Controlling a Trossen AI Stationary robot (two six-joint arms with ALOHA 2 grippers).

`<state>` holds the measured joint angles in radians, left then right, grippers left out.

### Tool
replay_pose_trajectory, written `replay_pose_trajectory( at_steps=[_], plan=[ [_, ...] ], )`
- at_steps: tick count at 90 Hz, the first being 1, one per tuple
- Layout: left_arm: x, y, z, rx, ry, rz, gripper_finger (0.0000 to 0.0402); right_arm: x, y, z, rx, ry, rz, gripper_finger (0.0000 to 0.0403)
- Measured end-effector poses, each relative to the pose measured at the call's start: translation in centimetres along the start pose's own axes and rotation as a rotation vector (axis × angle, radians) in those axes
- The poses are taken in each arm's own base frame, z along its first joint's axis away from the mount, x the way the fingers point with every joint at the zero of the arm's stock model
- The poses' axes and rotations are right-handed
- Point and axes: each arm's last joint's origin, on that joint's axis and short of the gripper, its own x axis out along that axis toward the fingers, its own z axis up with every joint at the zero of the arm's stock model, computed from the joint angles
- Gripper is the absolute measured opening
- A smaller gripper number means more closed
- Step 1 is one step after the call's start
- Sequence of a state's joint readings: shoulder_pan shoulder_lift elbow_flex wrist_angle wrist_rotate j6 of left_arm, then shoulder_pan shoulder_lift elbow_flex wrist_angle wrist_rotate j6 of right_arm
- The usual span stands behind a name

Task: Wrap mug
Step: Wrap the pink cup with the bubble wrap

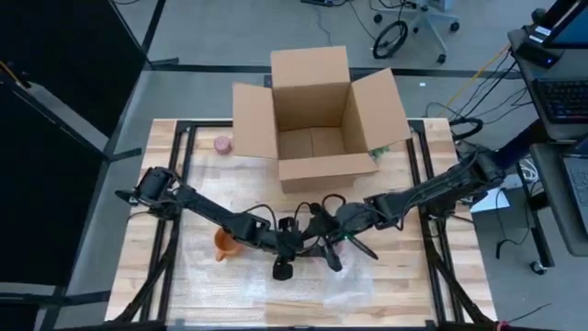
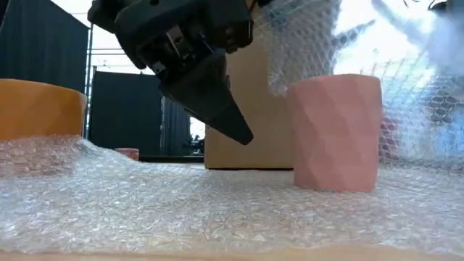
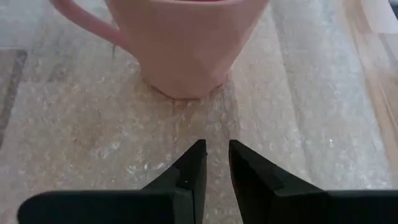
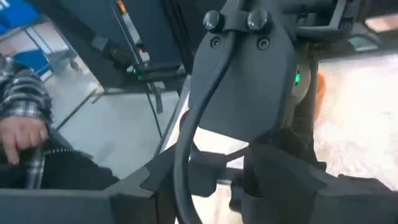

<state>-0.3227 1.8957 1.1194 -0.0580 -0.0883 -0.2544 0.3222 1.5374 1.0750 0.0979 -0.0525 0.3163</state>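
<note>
The pink mug is standing upright on the bubble wrap sheet, right of centre in the low view, with its handle showing at the upper left of the left wrist view. In the high view it is sitting below centre, hidden under the two arms. A raised fold of the wrap is hanging behind and above the mug at the upper right of the low view.

The left gripper is hovering just in front of the mug's base, low over the wrap. Its fingers are standing nearly closed, with only a narrow gap between them, and are holding nothing.

The right gripper is lying close beside the left one at lower centre of the high view; whether it is gripping the wrap cannot be told.

An orange mug is resting on the wrap to the left. An open cardboard box is occupying the upper centre of the wooden table. A person's hand is showing at the left edge of the right wrist view.
</note>
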Motion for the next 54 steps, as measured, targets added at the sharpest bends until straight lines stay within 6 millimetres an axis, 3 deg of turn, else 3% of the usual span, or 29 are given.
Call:
replay_pose_trajectory(
  at_steps=[29, 41, 54],
  plan=[
    [0.0, -0.2, -0.2, 0.004, 0.015, -0.003, 0.0056, -3.4, 2.9, 1.8, 0.093, 0.434, -0.155, 0.0171],
    [0.0, -0.1, -0.2, 0.004, 0.016, -0.003, 0.0056, -3.8, 2.8, -0.8, 0.069, 0.542, -0.354, 0.0171],
    [0.0, -0.2, -0.2, 0.005, 0.016, -0.005, 0.0056, -2.4, 1.9, -3.7, 0.094, 0.512, -0.358, 0.0167]
  ],
)
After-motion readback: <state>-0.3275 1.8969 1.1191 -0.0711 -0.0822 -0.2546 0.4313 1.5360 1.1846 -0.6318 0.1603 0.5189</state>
